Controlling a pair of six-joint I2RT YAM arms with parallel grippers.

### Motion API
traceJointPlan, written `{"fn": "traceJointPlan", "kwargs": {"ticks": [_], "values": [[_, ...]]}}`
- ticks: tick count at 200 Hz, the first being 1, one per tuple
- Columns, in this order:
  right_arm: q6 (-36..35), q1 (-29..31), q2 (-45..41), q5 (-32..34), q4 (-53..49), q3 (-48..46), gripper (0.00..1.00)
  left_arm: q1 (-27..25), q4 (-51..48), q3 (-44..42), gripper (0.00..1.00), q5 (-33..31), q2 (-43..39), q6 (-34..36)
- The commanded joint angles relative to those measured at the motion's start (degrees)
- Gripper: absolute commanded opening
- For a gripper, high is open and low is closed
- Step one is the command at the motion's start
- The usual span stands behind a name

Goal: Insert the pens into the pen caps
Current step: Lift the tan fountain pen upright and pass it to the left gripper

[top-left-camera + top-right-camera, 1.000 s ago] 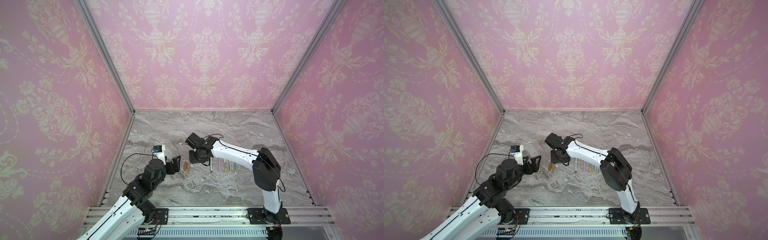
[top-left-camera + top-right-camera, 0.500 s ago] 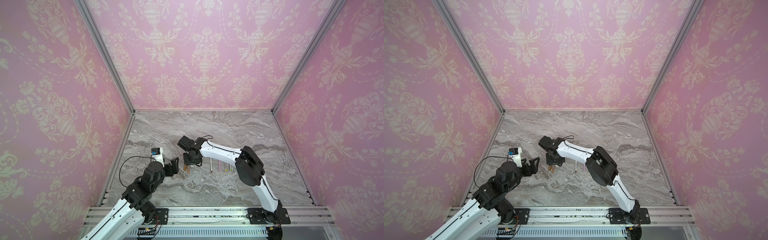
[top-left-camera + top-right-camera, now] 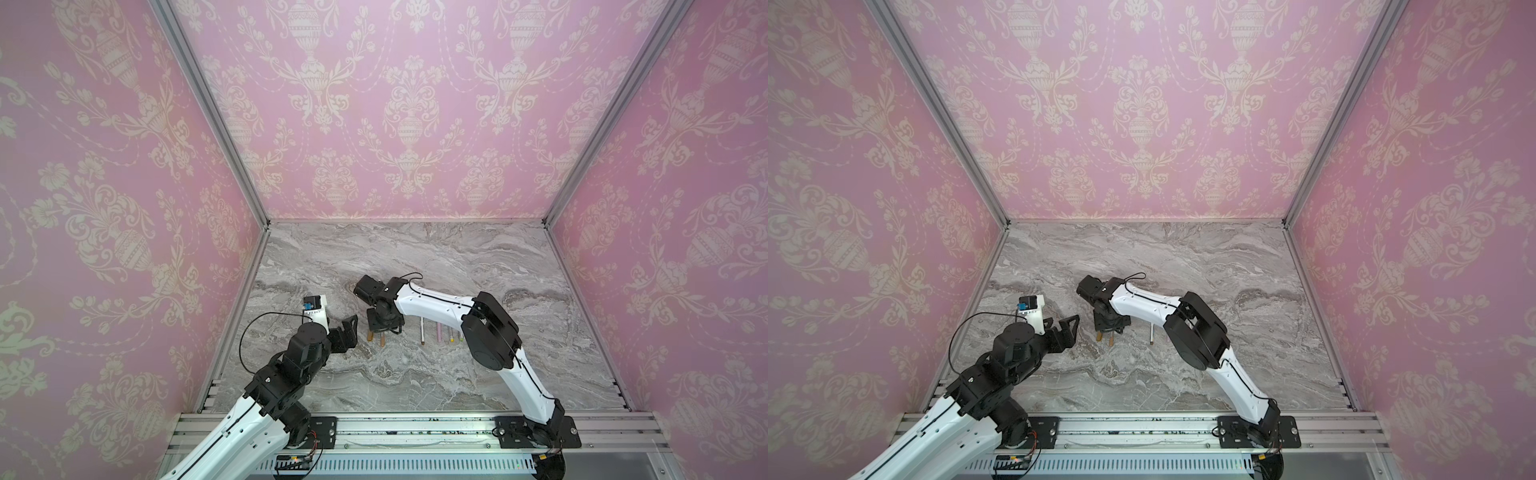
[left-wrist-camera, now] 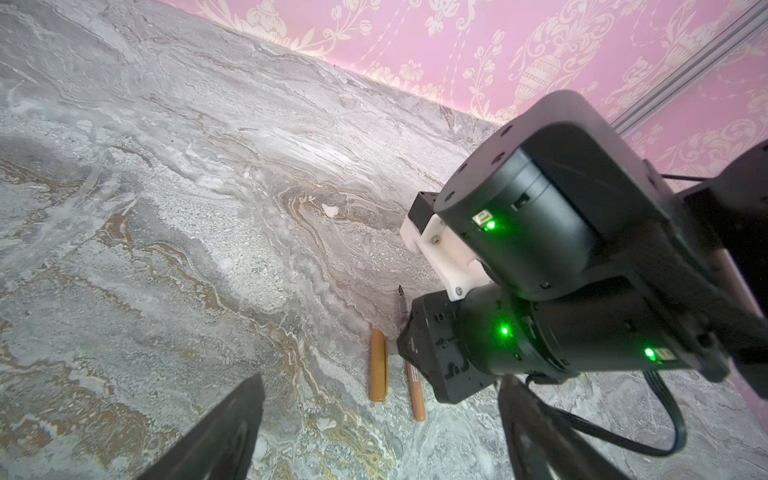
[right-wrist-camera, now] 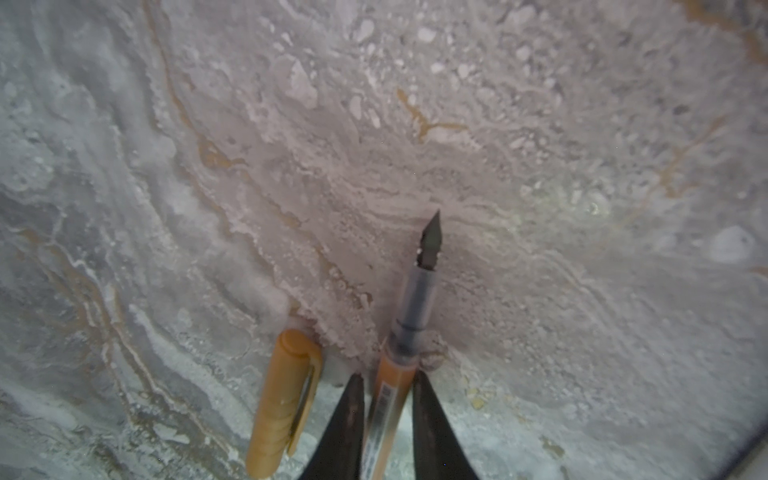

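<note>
Operator: Tabletop first. What lies on it?

Robot: The grey marble tabletop (image 3: 415,374) carries everything. My right arm (image 3: 440,303) reaches across the middle towards my left side, because the pair I want lies there. My left arm (image 3: 299,353) waits close by, so that both of us can work on the same spot.

Operator: And your fingers?

Robot: My left gripper (image 4: 380,378) has its fingers wide apart with nothing between them. It is aimed at the pair, ready, I judge, to take the cap. My right gripper (image 5: 386,376) points down, its two fingers pressed against either side of the tan pen (image 5: 409,316). They grip the barrel, which leaves the writing end free for a cap.

Operator: Where are the rest?

Robot: A row of other pens (image 3: 440,332) lies on the marble beside my right forearm, a little further to my right. I cannot make out their caps.

Operator: Is the pen in the air?

Robot: I judge not: it looks flat on the marble. The tan cap (image 5: 286,399) lies just beside it and parallel to it. Its clip end points the same way as the dark nib (image 5: 432,237). So I judge its mouth faces the other way, and neither of the two needs to be turned round before they meet.
</note>
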Motion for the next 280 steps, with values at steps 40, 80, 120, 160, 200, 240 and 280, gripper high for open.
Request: {"fn": "traceJointPlan", "kwargs": {"ticks": [40,80,120,160,200,240,280], "values": [[-0.5,-2.0,-5.9,1.0,1.6,-5.4,0.0,0.4,0.9,1.6,0.89,2.0,3.1,0.2],[1.0,-6.0,-23.3,-4.2,15.2,-17.3,0.0,1.0,6.6,3.3,0.88,15.0,7.6,1.3],[5.1,-9.8,-33.9,-15.5,29.5,-27.7,0.0,1.5,17.8,6.0,0.85,32.6,16.3,-0.6],[5.7,-10.0,-37.4,-18.6,34.2,-31.0,0.0,1.7,26.1,8.3,0.78,38.4,23.6,-3.5],[6.4,-9.9,-39.4,-21.3,38.6,-33.8,0.0,1.7,28.3,10.0,0.74,36.9,29.3,-3.8],[5.7,-9.9,-41.0,-21.8,39.7,-34.9,0.0,1.8,28.1,11.3,0.65,34.4,32.8,-2.9],[5.0,-9.9,-41.2,-22.2,39.9,-34.8,0.0,1.7,27.1,11.9,0.5,31.3,33.5,-2.5]]}}
